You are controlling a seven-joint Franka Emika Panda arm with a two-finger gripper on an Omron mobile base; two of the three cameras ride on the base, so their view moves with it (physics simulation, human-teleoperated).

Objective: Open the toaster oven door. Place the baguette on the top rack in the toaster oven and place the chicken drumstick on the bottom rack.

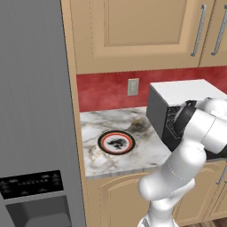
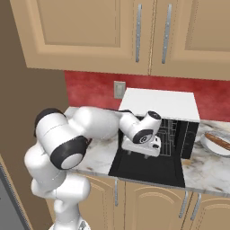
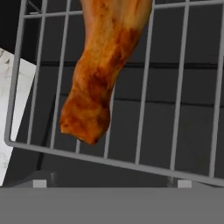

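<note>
The toaster oven (image 2: pixel 157 104) stands on the counter with its door (image 2: pixel 148 170) folded down flat. My gripper (image 2: pixel 158 144) is just in front of the opening, its jaws open and holding nothing. In the hand view the reddish-brown chicken drumstick (image 3: pixel 103 74) lies on a silver wire rack (image 3: pixel 144 164) just beyond my gripper (image 3: pixel 111 183), apart from the fingertips (image 3: pixel 41 183). The rack sits low over the dark oven floor. The baguette (image 2: pixel 218 142) lies on a plate (image 2: pixel 207 144) to the right of the oven. From the left base view, my arm covers most of the toaster oven (image 1: pixel 181 93) front.
A round plate (image 1: pixel 116 142) with a red rim sits on the marble counter (image 1: pixel 95 128) left of the oven. A grey fridge (image 1: pixel 35 111) stands at the far left. Wall cabinets (image 2: pixel 134 31) hang above, with a red backsplash and an outlet (image 2: pixel 119 89) behind.
</note>
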